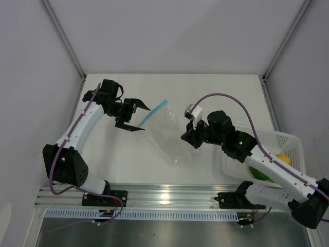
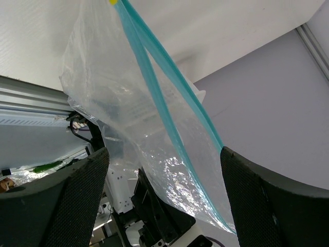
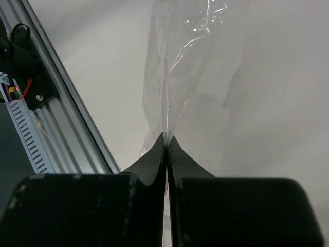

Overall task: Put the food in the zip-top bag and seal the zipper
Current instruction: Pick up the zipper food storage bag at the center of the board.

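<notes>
Clear zip-top bag (image 1: 172, 139): hangs slack between the two arms over the middle of the table (image 1: 226, 92). Nothing shows inside it.
Zipper (image 1: 154, 110): light-blue strip on the bag's edge nearest the left arm. In the left wrist view its two tracks (image 2: 169, 103) run apart, so the mouth looks unsealed.
Right gripper (image 3: 166, 140): jaws pressed together on a fold of the clear film, on the side away from the zipper. This likely anchors the bag so the mouth faces the other arm.
Left gripper (image 2: 164, 206): jaws wide apart with the strip passing between them, gripping nothing. It seems lined up to take one lip of the mouth.
Food: a yellow piece (image 1: 282, 158) and a green piece (image 1: 263, 174) lie in the white perforated basket (image 1: 290, 139), partly under the right arm.
Stage: opening the bag, as I judge it. Loading has not begun.
Risk: thin, floppy film may slip from a pinch or sag shut.
</notes>
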`<action>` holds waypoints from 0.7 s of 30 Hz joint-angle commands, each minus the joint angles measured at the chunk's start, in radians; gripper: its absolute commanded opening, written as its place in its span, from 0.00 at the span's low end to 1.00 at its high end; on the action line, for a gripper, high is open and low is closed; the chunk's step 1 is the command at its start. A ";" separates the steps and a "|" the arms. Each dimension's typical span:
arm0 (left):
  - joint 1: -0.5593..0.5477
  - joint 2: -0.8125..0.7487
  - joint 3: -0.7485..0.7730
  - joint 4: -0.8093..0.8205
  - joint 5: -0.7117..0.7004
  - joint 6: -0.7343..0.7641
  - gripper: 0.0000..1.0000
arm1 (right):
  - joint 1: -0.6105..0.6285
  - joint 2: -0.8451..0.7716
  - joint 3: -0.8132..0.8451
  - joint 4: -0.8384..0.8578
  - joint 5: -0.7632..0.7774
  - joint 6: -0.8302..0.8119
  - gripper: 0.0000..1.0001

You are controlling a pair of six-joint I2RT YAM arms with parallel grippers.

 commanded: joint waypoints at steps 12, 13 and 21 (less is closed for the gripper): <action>-0.057 0.000 0.012 0.037 0.059 0.013 0.59 | 0.036 -0.004 0.022 0.038 0.068 -0.015 0.00; -0.061 0.005 0.012 0.040 0.059 0.015 0.57 | 0.037 0.001 0.025 0.036 0.068 -0.013 0.00; -0.068 -0.015 -0.028 0.155 0.095 0.049 0.01 | 0.048 0.024 0.059 0.006 0.125 0.045 0.00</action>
